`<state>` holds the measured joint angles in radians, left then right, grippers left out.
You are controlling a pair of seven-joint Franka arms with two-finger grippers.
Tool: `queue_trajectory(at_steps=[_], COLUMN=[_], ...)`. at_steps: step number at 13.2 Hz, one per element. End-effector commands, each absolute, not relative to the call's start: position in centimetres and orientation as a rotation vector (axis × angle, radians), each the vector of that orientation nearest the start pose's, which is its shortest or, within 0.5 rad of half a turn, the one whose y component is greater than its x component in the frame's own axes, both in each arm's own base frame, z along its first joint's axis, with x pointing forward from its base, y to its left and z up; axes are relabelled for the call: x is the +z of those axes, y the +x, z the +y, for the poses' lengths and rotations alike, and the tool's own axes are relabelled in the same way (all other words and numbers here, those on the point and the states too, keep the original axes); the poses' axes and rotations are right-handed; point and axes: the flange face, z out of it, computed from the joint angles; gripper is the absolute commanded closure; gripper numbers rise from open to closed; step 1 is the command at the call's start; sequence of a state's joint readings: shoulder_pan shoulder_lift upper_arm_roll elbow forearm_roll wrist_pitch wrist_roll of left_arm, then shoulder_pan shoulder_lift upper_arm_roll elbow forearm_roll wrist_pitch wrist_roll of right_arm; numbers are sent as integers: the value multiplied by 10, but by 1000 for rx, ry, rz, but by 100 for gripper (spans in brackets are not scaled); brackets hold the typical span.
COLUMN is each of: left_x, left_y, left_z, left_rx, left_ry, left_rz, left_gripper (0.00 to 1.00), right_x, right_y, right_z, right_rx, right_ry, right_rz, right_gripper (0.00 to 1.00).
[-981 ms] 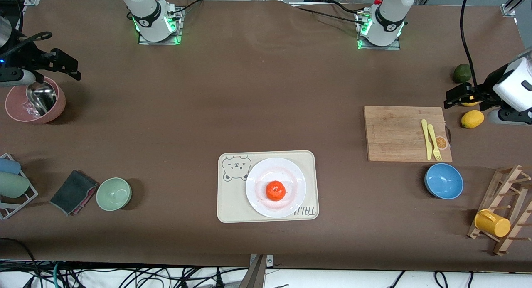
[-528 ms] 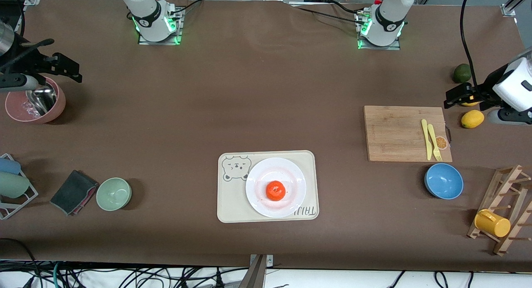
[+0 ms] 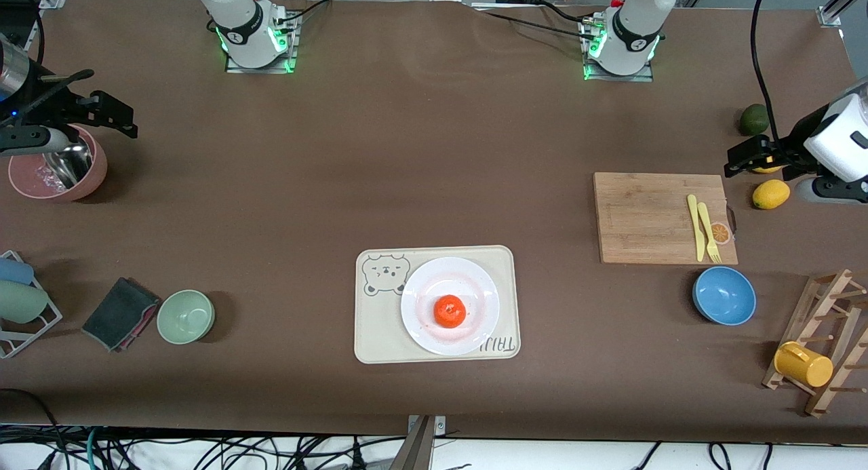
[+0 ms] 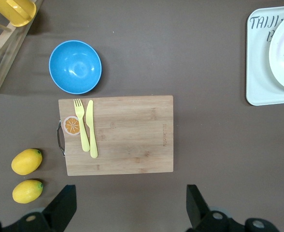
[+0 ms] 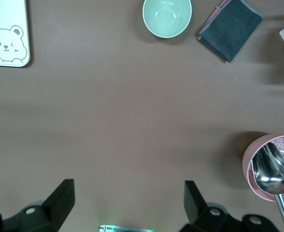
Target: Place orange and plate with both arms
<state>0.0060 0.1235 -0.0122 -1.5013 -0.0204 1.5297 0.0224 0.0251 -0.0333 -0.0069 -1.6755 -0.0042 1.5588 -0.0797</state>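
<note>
Orange (image 3: pixel 449 310) sits centred on the plate (image 3: pixel 450 305) on the bear-print tray (image 3: pixel 380 334), so we judge both placed, and our left claw (image 4: pixel 127 205) and right claw (image 5: pixel 127 202) hang released, empty, up at their ends of the surface.

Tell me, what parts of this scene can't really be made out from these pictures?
- Orange and plate: left wrist view's edge cuts both off.
- Second lemon: front view, left gripper covers most of it.
- Pink bowl: front view, right gripper overlaps it.
- Tray's lettering: plate covers part.
</note>
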Motion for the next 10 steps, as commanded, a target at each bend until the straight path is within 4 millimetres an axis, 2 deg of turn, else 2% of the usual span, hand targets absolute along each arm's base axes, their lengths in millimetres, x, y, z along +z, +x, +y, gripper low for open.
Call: queue_trajectory(at_steps=[1,10], left_x=[587,588], left_y=[584,583], left_z=[-6,-6], left_rx=[147,147], left_ry=[-3141,-3141], left_rz=[72,72], left_gripper=[0,0], right_x=[596,595], right_y=[542,541], right_z=[8,8], right_rx=[116,131], right_ry=[-3145,-3146], right_rz=[-136,-133], right_gripper=[0,0])
